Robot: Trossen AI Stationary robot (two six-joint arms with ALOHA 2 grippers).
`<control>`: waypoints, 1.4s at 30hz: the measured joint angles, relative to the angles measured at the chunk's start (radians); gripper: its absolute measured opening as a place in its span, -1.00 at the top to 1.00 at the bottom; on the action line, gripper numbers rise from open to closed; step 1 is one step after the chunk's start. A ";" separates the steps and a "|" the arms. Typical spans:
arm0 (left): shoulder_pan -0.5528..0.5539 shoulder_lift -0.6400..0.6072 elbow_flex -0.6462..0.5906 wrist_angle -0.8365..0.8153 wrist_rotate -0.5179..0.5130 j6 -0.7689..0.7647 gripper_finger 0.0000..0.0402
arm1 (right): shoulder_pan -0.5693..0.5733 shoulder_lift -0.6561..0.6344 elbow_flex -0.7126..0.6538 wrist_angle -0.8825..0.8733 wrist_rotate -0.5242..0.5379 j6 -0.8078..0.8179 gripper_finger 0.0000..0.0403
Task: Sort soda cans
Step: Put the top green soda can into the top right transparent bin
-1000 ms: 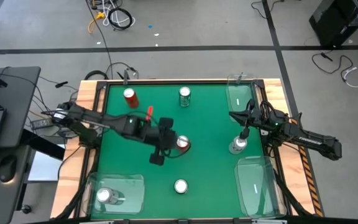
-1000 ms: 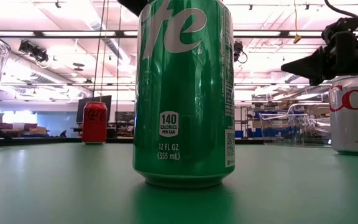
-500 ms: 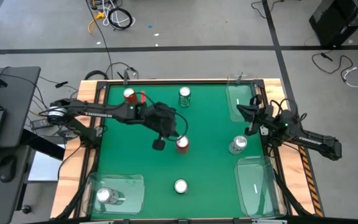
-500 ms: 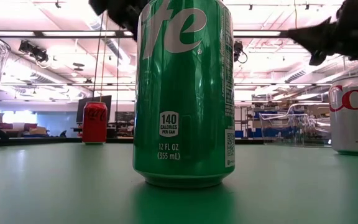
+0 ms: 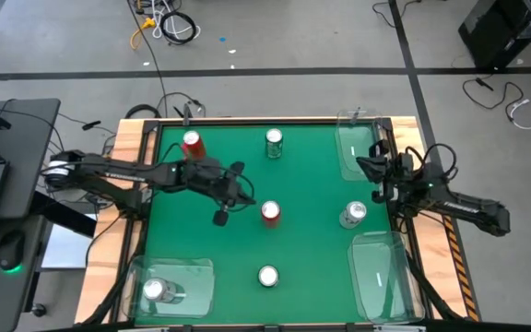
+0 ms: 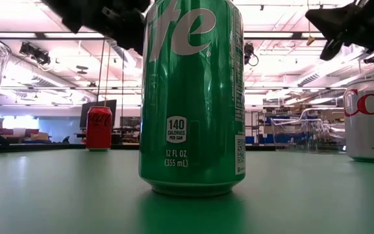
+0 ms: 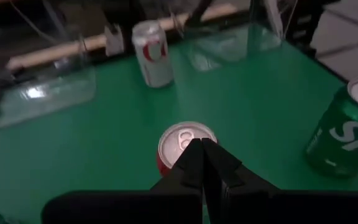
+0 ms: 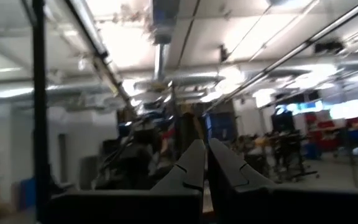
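Observation:
Six soda cans stand upright on the green table. A red can (image 5: 270, 211) (image 7: 184, 142) is at the centre, a second red one (image 5: 192, 143) (image 6: 99, 129) at the far left, and a green one (image 5: 274, 140) at the far side. Another green can (image 5: 267, 276) (image 6: 190, 97) is near, a silver can (image 5: 353, 215) (image 6: 370, 120) to the right, and a silver one (image 5: 155, 290) stands in the near-left bin. My left gripper (image 5: 244, 195) (image 7: 202, 144) is shut, raised just left of the centre red can. My right gripper (image 5: 365, 168) (image 8: 204, 144) is shut, raised beyond the right silver can.
Clear plastic bins sit at the near-left corner (image 5: 187, 272), the far-right corner (image 5: 353, 148) and the near-right corner (image 5: 381, 277). Wooden rails (image 5: 127, 148) edge the table. A laptop and a mouse lie on a desk to the left, off the table.
My left gripper has drawn back from the centre red can toward the table's left edge; the can stays upright in place. My right gripper has lifted from above the right silver can and moved toward the far-right bin, tipping from about level to pointing somewhat up.

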 joint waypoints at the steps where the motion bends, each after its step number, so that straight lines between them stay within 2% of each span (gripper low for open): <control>1: 0.001 -0.008 -0.022 0.049 -0.002 -0.001 1.00 | 0.000 0.020 0.016 -0.001 -0.003 -0.001 0.96; 5: 0.012 -0.024 -0.081 0.159 -0.020 -0.028 1.00 | 0.000 0.132 0.098 -0.045 -0.006 -0.023 0.96; 9: 0.026 -0.030 -0.103 0.195 -0.029 -0.060 1.00 | 0.000 0.292 0.210 -0.115 0.003 -0.052 0.95; 13: 0.047 -0.030 -0.105 0.194 -0.050 -0.069 1.00 | -0.004 0.495 0.342 -0.213 0.034 -0.086 0.90; 17: 0.082 -0.030 -0.105 0.218 -0.069 -0.069 1.00 | -0.016 0.704 0.460 -0.241 0.059 -0.123 0.77; 22: 0.131 -0.030 -0.105 0.269 -0.058 -0.069 1.00 | -0.044 0.931 0.599 -0.240 0.062 -0.167 0.50; 27: 0.191 -0.030 -0.105 0.283 -0.012 -0.044 1.00 | -0.071 1.124 0.708 -0.240 0.162 -0.195 0.16; 29: 0.223 -0.030 -0.105 0.286 -0.013 -0.048 1.00 | -0.084 1.191 0.740 -0.243 0.171 -0.192 0.01; 37: 0.294 -0.030 -0.105 0.294 0.011 -0.060 1.00 | -0.117 1.391 0.834 -0.242 0.133 -0.162 -0.62; 42: 0.301 -0.030 -0.105 0.290 0.011 -0.061 1.00 | -0.134 1.487 0.872 -0.240 0.129 -0.174 -0.82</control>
